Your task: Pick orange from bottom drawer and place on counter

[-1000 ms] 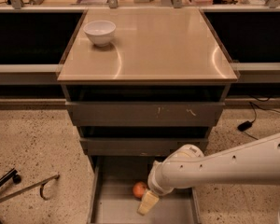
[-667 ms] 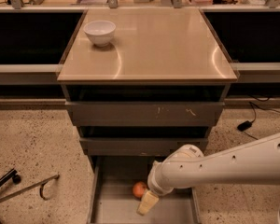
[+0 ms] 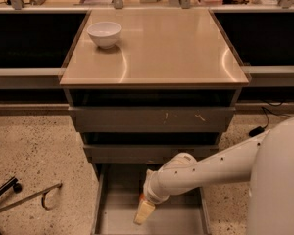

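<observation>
Here, at lower centre, the gripper (image 3: 144, 212) dips into the open bottom drawer (image 3: 176, 222), right over the orange (image 3: 141, 198) (only a sliver shows); its grip cannot be told. Best to centre squarely on the fruit before lifting clear toward the counter (image 3: 176, 48).

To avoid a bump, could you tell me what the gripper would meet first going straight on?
Probably the orange in the bottom drawer: the gripper points down into it. The orange peeks out just behind, seemingly on that line.
</observation>
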`<state>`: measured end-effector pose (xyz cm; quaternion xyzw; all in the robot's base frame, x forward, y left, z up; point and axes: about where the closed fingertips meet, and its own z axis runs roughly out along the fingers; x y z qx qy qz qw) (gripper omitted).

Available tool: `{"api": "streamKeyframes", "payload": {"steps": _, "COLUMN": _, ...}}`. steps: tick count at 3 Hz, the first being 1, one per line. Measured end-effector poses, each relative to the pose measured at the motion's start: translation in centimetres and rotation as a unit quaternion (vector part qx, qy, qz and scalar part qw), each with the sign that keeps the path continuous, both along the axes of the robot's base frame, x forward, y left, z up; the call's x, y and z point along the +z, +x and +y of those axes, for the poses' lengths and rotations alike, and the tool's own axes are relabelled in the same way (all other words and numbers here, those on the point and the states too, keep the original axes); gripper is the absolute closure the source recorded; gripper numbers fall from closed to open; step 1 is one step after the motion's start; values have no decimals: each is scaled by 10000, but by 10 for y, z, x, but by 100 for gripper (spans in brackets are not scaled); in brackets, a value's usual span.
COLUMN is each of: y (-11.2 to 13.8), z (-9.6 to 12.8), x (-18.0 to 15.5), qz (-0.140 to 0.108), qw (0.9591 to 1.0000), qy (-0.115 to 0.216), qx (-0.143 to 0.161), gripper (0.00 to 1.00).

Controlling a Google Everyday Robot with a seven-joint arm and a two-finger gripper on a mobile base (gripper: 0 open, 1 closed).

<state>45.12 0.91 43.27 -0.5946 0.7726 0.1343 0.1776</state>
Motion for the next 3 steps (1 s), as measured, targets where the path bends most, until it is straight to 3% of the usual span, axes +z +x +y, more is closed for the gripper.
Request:
{"api": "streamKeyframes", "payload": {"steps": 1, "y": 11, "z": 15, "x": -30, "qz": -76, "qw": 9997, "qy": 186, "qx": 159, "gripper": 0}}
{"api": "streamKeyframes", "payload": {"steps": 3, "y": 50, "z": 14, "x": -104, "qz": 131, "qw": 9985, "qy": 533, "qx": 29, "gripper": 0}}
